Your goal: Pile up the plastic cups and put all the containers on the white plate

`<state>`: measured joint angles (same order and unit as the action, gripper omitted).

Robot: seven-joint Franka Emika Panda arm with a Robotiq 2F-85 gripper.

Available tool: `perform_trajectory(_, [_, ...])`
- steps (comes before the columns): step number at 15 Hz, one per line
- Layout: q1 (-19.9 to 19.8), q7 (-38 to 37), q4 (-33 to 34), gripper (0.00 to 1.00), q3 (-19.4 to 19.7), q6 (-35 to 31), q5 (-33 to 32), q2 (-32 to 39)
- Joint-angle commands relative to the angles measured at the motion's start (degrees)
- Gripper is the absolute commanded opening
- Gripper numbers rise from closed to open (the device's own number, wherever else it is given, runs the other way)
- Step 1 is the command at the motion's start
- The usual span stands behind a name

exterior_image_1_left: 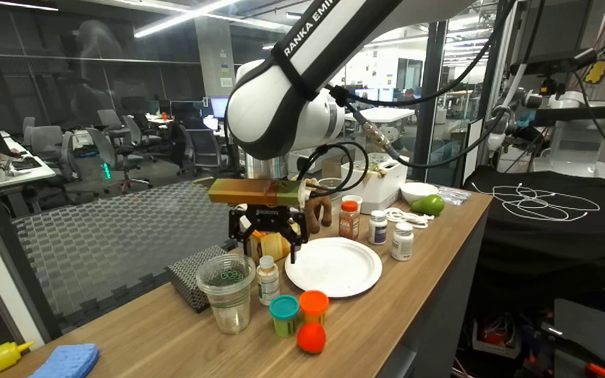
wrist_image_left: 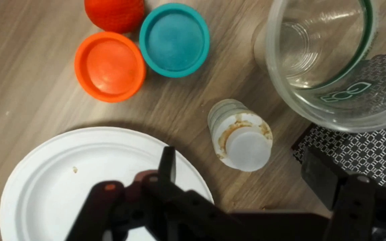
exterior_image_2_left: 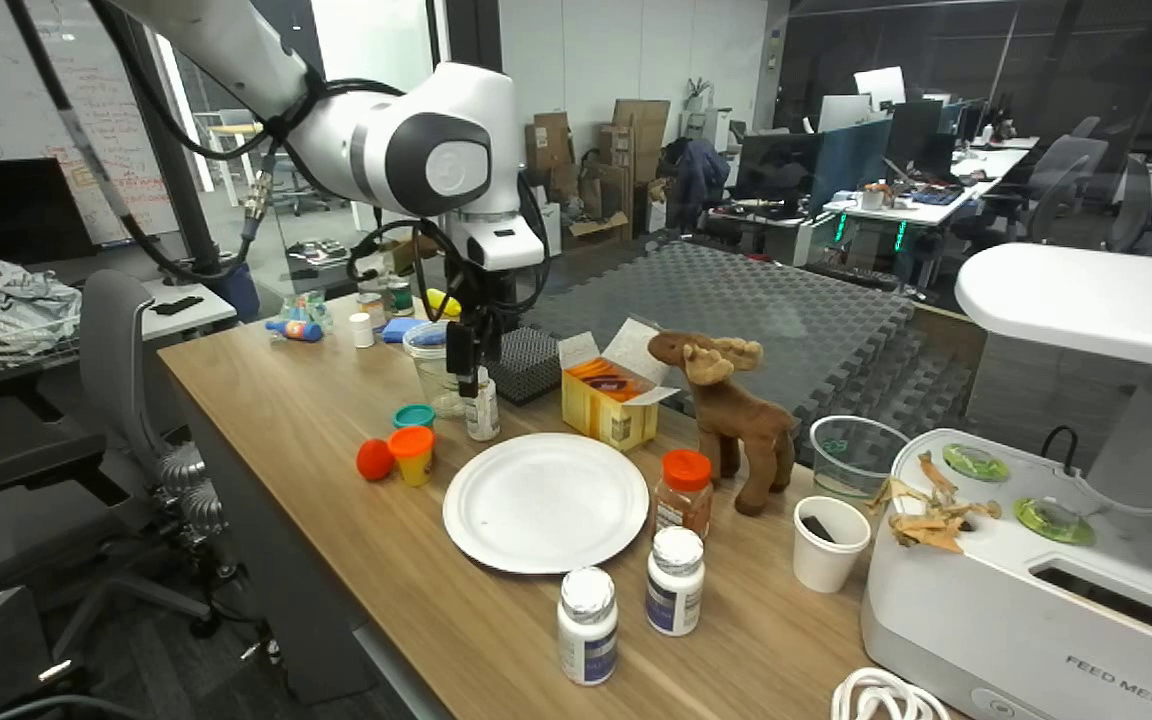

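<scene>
White rounded-shell arm [exterior_image_1_left: 266,105], glossy black panels [exterior_image_2_left: 411,165], cropped "RANKA EMI" lettering [exterior_image_1_left: 309,29]. Black strap [exterior_image_1_left: 295,73]; thick black cables [exterior_image_1_left: 424,165], ribbed silver metal connector [exterior_image_1_left: 375,134]. Short silver metal collar [exterior_image_1_left: 266,167], amber-to-green bar [exterior_image_1_left: 255,192], black two-finger gripper [exterior_image_1_left: 269,253] marked ROBOTIQ.

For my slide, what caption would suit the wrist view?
Open gripper near a white-capped bottle standing between white plate and clear plastic cup.

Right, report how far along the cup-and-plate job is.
Done: nothing I can confirm; no container is on the plate. In hand: nothing; the claw is open near a bottle. Left, it seems: pile the clear cup by that bottle with another clear cup near the moose, then plate the bottle, teal tub, orange tub and the rest.
</scene>
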<state>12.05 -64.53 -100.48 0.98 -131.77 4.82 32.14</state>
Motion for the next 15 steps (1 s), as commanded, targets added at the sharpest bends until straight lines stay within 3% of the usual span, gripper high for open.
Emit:
perform_trajectory(1, [-0.16, -1.87, 3.87, 0.71, -0.47, 1.66, 1.51, 1.97])
perform_trajectory(3, [-0.29, -2.15, 4.52, 0.63, -0.63, 1.81, 1.92, 2.46])
perform_trajectory(9, [-0.54, -2.67, 4.82, 0.15, -0.71, 1.81, 2.50, 2.20])
perform_trajectory(15, [-1.18, -2.50, 2.82, 0.15, -0.26, 1.08, 2.17, -0.63])
